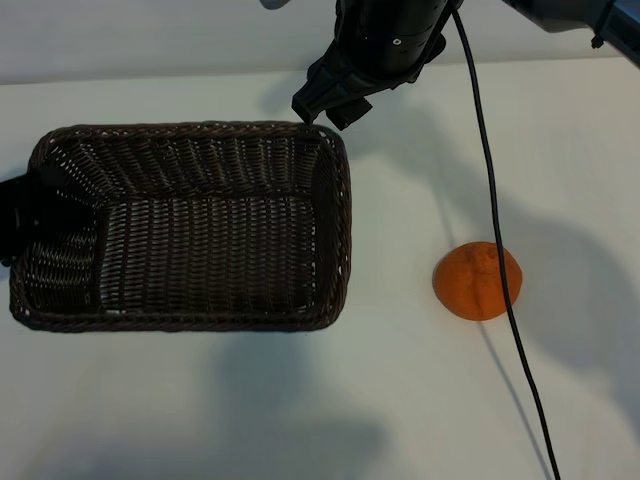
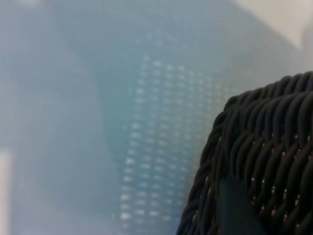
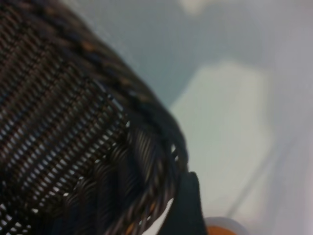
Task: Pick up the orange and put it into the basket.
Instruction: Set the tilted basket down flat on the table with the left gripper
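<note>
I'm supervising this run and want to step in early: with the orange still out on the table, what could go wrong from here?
The right gripper hangs open at the basket rim's far corner, so a careless move could snag the wicker and shift the basket. A black cable drapes across the orange; a grab might catch the cable or nudge the round fruit into rolling. The left gripper grips the basket's opposite end and is moving it.

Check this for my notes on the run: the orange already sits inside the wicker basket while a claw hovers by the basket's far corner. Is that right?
Not quite. The orange lies on the white table, apart from the wicker basket and to its right, under a black cable; the basket holds nothing. The exterior view shows this. The claw does hover by the basket's far right corner.
</note>
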You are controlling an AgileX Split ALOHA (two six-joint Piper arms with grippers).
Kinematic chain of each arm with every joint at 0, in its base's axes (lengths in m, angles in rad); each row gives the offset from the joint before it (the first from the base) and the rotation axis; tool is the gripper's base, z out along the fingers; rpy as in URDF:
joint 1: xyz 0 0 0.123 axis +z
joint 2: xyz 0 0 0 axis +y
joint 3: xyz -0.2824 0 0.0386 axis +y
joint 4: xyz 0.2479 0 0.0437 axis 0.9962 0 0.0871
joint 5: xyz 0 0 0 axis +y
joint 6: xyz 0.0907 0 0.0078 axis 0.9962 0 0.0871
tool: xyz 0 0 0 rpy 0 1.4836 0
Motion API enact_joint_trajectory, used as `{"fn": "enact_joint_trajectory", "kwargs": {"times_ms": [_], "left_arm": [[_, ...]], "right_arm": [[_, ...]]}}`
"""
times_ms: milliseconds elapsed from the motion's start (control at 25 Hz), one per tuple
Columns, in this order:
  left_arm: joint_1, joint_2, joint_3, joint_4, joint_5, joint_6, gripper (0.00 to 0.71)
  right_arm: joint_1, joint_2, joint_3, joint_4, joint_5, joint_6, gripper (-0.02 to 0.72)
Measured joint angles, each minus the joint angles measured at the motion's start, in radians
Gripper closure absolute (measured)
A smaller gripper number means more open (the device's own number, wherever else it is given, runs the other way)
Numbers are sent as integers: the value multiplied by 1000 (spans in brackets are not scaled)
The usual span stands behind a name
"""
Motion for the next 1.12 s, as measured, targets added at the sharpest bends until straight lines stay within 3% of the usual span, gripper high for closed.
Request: {"fn": "enact_joint_trajectory", "kwargs": {"times_ms": [360, 720, 1120], "left_arm": [[-16, 104, -22, -29, -36, -5, 353], [-110, 185, -124, -33, -59, -34, 353], [-113, 222, -137, -33, -98, -54, 353]], "right_arm": [[0, 0, 0, 1, 0, 0, 111], [0, 0, 0, 1, 0, 0, 111], [0, 0, 0, 3, 0, 0, 111]]}}
